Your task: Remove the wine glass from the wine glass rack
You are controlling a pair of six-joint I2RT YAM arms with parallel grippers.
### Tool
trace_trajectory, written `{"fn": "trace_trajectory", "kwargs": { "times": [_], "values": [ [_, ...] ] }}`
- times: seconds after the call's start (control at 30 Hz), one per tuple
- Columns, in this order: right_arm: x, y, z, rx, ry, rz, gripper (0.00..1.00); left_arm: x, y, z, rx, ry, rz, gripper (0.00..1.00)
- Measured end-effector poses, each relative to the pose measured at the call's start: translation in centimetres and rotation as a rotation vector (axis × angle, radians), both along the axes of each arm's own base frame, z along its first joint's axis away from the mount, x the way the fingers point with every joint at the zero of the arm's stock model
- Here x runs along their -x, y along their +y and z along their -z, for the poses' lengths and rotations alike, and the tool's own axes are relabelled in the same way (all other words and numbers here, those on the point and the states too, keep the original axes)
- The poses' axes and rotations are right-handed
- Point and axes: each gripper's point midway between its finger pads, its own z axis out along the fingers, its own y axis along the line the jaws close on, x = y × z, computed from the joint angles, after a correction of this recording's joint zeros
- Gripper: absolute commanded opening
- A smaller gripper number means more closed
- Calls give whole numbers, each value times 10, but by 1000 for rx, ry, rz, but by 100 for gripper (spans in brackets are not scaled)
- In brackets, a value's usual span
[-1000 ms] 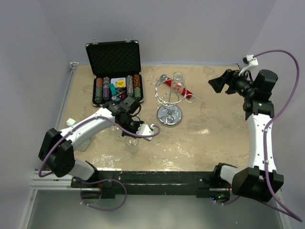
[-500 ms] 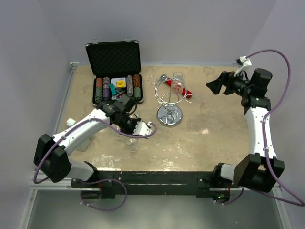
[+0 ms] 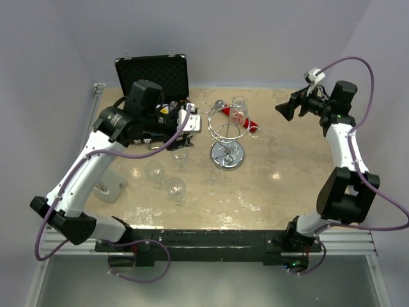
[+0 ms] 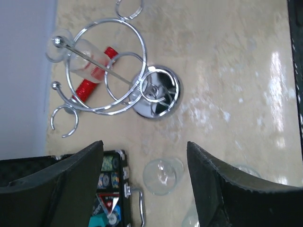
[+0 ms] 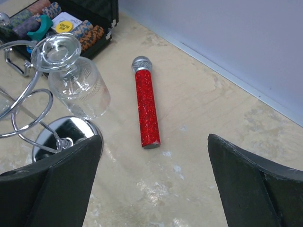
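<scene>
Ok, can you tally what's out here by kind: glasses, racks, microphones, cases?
Wine glass rack: 1
Hanging wine glass: 1
Free-standing wine glasses: 3
Red glitter microphone: 1
Poker chip case: 1
Total: 7

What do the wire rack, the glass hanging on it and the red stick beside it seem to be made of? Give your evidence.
The wine glass rack: likely chromed metal wire, with a mirror-bright base reflecting its surroundings. The wine glass: clear glass or perhaps plastic, fully see-through. The red microphone: glittery coating, silvery mesh-like head; core material unclear.
</scene>
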Motion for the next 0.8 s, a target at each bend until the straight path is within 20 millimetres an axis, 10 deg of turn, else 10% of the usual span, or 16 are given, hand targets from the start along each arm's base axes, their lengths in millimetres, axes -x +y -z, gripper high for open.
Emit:
{"fn": "trace_trajectory", "kwargs": {
  "times": [0.3, 0.53, 0.8],
  "values": [
    [-2, 22, 55, 93, -25, -226, 99, -78, -7, -22, 328, -190, -386, 100],
    [13, 81, 102, 69, 6, -398, 98, -128, -9, -48, 392, -276, -523, 100],
    [1, 114, 75, 2, -88, -417, 99, -137, -12, -45, 389, -280, -533, 100]
  ]
}}
